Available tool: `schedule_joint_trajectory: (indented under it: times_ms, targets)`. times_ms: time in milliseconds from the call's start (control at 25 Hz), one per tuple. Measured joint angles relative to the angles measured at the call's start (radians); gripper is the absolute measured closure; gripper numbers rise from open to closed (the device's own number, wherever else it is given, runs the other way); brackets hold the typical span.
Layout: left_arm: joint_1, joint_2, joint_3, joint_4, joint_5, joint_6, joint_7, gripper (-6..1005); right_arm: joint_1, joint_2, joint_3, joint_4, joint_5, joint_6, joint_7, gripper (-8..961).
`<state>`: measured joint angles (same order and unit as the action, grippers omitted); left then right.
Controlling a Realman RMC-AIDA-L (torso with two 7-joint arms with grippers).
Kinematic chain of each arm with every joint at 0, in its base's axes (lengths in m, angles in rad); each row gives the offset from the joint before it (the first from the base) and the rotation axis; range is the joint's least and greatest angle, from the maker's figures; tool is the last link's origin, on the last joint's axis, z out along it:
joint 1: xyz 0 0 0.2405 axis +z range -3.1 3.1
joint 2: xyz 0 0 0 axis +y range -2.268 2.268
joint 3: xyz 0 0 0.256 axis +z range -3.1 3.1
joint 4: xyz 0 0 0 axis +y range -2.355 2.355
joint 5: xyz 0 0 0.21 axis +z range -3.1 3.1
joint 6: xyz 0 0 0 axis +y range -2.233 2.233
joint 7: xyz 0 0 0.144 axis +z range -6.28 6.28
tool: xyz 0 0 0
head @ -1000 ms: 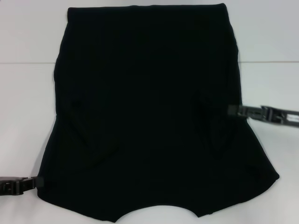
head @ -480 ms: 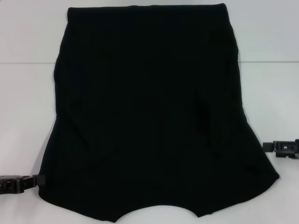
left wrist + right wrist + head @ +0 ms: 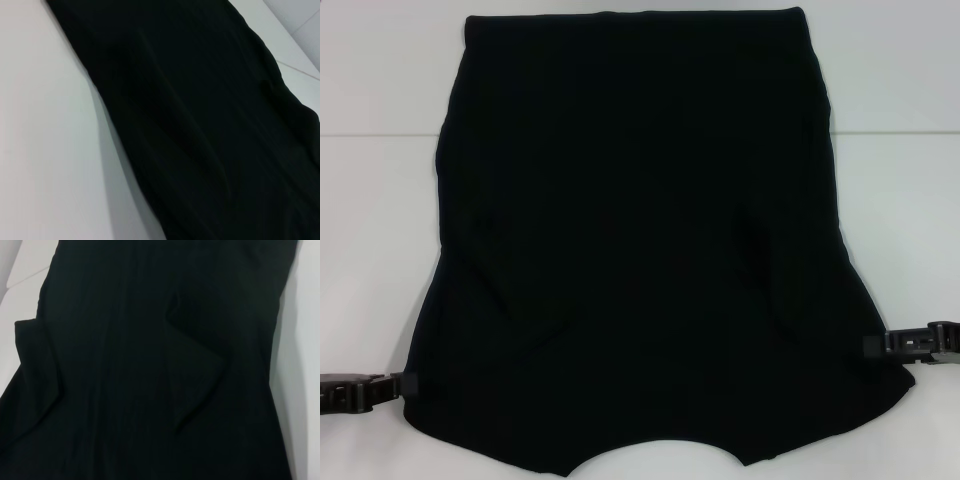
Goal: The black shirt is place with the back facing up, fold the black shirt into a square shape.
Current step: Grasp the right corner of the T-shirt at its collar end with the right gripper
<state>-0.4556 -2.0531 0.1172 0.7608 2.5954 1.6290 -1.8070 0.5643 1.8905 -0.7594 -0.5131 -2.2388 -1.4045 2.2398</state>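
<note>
Black shirt [image 3: 635,240] flat on white table [image 3: 380,200], long axis top-to-bottom, neckline at bottom; left gripper [image 3: 405,385] lower left, right gripper [image 3: 875,345] lower right, jaws' state indiscernible.

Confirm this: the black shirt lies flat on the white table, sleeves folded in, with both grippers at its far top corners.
Wrong on one point. The head view shows the left gripper and right gripper at the near side edges of the black shirt, by the shoulders, not the far corners. The rest stands.

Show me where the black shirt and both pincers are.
Black shirt [image 3: 640,230], head view, middle of the fabric.
Left pincer [image 3: 395,385], head view, tip at the shirt's left edge.
Right pincer [image 3: 880,345], head view, tip at the shirt's right edge.
</note>
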Motion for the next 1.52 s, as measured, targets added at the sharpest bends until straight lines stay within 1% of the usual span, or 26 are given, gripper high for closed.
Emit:
schedule_joint_trajectory:
  times_ms: [160,320,440,760,880,1160,1240,1280,1320,1400,1520]
  targets:
    - [0.000,0.000,-0.001,0.000,0.000,0.000,0.000,961,0.000,-0.005,0.006,-0.003,-0.003,-0.006,0.001,177]
    - [-0.001,0.001,0.000,0.000,0.000,0.000,-0.004,960,0.000,-0.017,0.006,-0.004,-0.020,-0.014,0.015,177]
    - [-0.002,0.001,0.000,0.000,0.000,0.000,-0.004,960,0.000,-0.018,0.009,-0.005,-0.042,-0.015,0.019,178]
    - [-0.003,0.001,-0.002,0.000,-0.002,0.000,-0.004,960,0.001,-0.010,0.010,-0.006,-0.057,-0.034,0.021,180]
    - [-0.004,0.001,-0.002,0.000,-0.004,0.000,-0.005,960,0.006,-0.003,0.009,-0.010,-0.058,-0.053,0.021,181]
    - [-0.005,0.001,-0.002,0.000,-0.011,0.000,-0.006,961,0.001,0.004,0.010,-0.018,-0.053,-0.037,0.011,183]
    - [-0.005,0.002,-0.002,0.000,-0.011,-0.001,-0.006,961,0.001,0.007,0.011,-0.020,-0.053,-0.033,0.005,242]
    - [-0.005,0.002,-0.002,0.000,-0.011,-0.002,-0.006,961,0.003,0.016,0.011,-0.026,-0.052,-0.020,-0.008,271]
    - [-0.005,0.002,-0.002,0.000,-0.011,-0.003,-0.006,961,0.003,0.016,0.011,-0.026,-0.052,-0.020,-0.008,300]
    - [-0.006,0.002,-0.002,0.000,-0.011,-0.004,-0.007,960,0.006,0.026,0.009,-0.031,-0.055,-0.008,-0.016,359]
    - [-0.008,0.002,-0.002,0.000,-0.013,-0.005,-0.008,960,0.010,0.032,0.006,-0.032,-0.056,0.008,-0.020,483]
